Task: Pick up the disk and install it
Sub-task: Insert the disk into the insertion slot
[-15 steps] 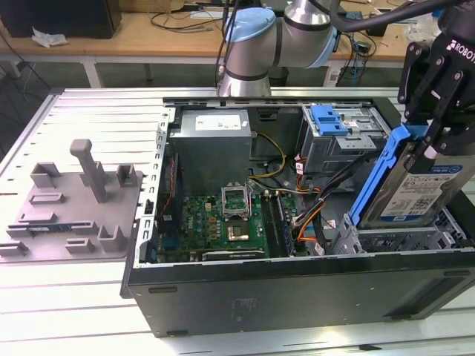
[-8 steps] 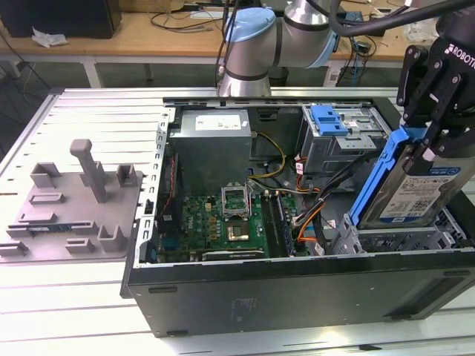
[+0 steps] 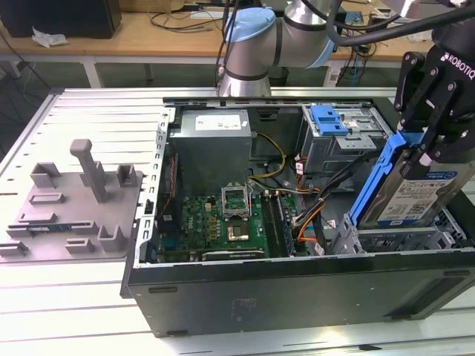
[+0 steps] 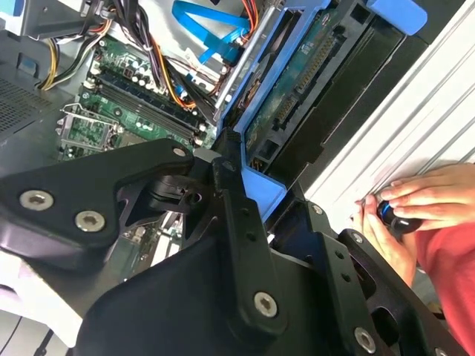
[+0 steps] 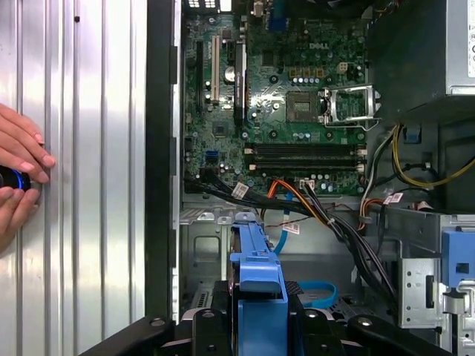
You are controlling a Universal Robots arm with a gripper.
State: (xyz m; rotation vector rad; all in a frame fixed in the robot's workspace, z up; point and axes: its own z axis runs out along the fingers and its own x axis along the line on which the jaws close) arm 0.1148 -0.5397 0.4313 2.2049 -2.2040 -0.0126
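Note:
The disk (image 3: 415, 194), a silver drive with a blue-and-white label in a blue carrier rail, hangs tilted on edge over the grey drive cage (image 3: 393, 241) at the exterior view's right end of the open computer case (image 3: 297, 285). My gripper (image 3: 421, 152) is shut on its upper part, black fingers on either side. In the second wrist view the disk (image 4: 297, 93) shows its green circuit side and blue rail, clamped in my gripper (image 4: 249, 189). The first wrist view has the blue rail of the disk (image 5: 257, 271) edge-on between my gripper (image 5: 257, 322) and the case floor.
A motherboard (image 3: 230, 219), power supply (image 3: 211, 144) and bundled cables (image 3: 312, 208) sit in the case. A blue latch (image 3: 330, 119) tops the rear bay. A grey moulded fixture (image 3: 74, 200) stands at the exterior view's left. A person's hands (image 4: 415, 204) rest on the slatted table beside the case.

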